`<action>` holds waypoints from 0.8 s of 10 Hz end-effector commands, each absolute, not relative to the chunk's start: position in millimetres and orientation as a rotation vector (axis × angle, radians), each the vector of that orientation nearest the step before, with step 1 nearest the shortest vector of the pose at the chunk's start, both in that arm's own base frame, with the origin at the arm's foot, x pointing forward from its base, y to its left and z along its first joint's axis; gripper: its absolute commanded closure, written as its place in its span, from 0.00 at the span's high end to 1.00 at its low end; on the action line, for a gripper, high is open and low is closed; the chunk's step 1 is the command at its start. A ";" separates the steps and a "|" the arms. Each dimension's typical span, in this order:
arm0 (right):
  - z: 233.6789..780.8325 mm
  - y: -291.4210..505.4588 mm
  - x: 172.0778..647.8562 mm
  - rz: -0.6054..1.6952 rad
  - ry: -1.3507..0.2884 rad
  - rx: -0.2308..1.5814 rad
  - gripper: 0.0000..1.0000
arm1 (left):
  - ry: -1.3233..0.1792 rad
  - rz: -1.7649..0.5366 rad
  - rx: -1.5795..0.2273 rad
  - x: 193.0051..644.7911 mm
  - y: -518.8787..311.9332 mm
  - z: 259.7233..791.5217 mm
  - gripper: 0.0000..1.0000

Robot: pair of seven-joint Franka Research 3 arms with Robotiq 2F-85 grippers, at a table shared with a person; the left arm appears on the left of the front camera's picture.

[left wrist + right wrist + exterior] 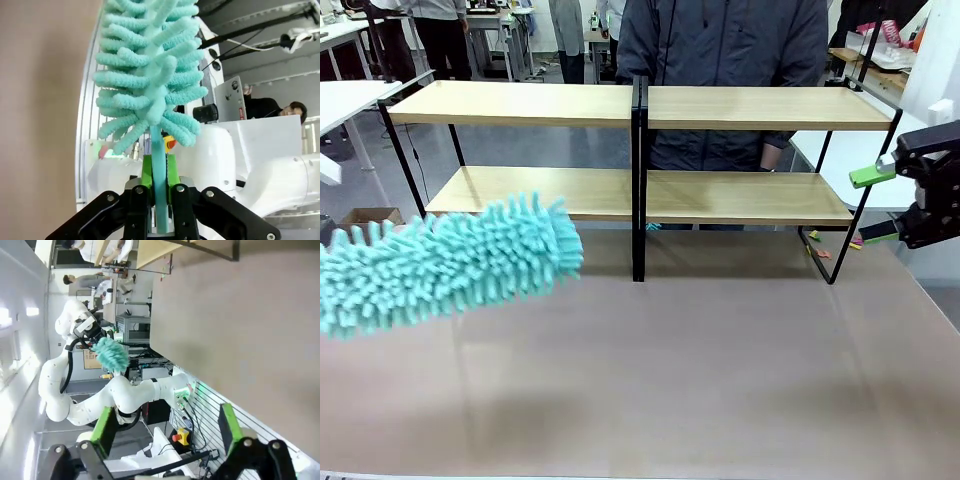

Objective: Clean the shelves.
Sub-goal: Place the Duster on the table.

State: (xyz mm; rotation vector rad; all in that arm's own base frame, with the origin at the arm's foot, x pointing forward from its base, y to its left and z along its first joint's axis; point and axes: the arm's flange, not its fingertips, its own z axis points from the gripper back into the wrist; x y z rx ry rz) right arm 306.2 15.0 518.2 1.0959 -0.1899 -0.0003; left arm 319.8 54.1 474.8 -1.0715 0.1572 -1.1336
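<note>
One set of shelves [640, 150], two tiers high, stands at the far side of the desk [670, 370]. The left end effector [159, 192] is clamped on the handle of one teal duster [440, 265] held low above the desk's left; the right end effector [876, 205] is spread apart, holding nothing

Robotics lab: worktables [350, 98], electronics rack [134, 330].

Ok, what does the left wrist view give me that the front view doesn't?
Left wrist view alone: the left gripper, shut on the duster's handle, with the robot's white base behind it. Front view alone: the shelves, a person standing behind them, and the right gripper, open, beside the shelves' right end. Both share the teal duster and the brown table.
</note>
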 end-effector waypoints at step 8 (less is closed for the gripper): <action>452.3 40.0 351.4 -0.137 0.026 1.083 1.00 | 0.403 -0.982 -1.021 438.3 62.9 388.4 0.13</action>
